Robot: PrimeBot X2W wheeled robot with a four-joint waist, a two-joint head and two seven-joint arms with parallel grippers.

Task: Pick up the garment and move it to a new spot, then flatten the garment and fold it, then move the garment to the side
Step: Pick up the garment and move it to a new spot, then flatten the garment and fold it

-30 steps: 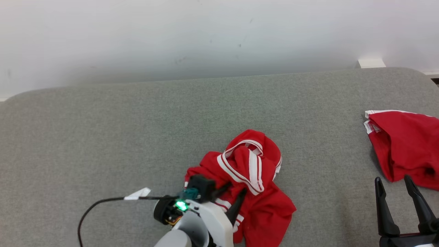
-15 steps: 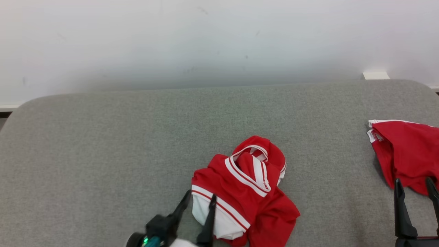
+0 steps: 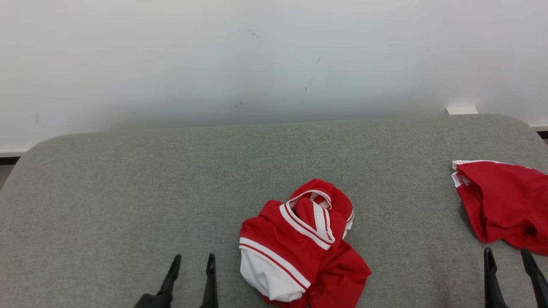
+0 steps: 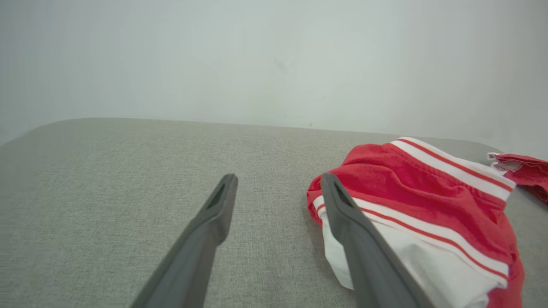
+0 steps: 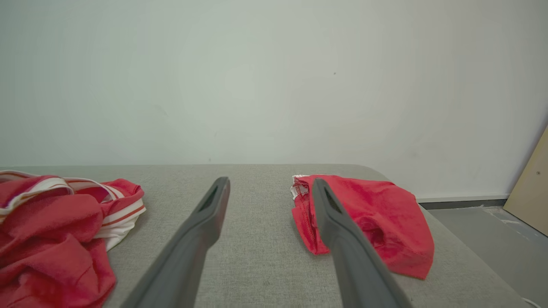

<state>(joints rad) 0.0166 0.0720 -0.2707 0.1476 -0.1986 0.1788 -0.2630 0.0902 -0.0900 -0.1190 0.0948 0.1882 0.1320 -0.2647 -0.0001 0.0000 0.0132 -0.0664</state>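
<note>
Item: garment (image 3: 299, 244), red with white stripes, crumpled in a heap on the grey pad (image 3: 128, 192), toward six o'clock in the head view; left gripper (image 3: 193, 258), seven o'clock, fingers apart, empty, just beside the heap; right gripper (image 3: 506, 252), five o'clock, fingers apart, empty, near a second red cloth (image 3: 505, 205) at three o'clock. Step judged: flattening; pinch a single layer at two outer edges, draw apart slowly, avoid bunching.

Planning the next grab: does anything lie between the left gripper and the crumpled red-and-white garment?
Nothing visible: only bare grey upholstery separates the open left gripper from the crumpled red-and-white garment just to its right.
</note>
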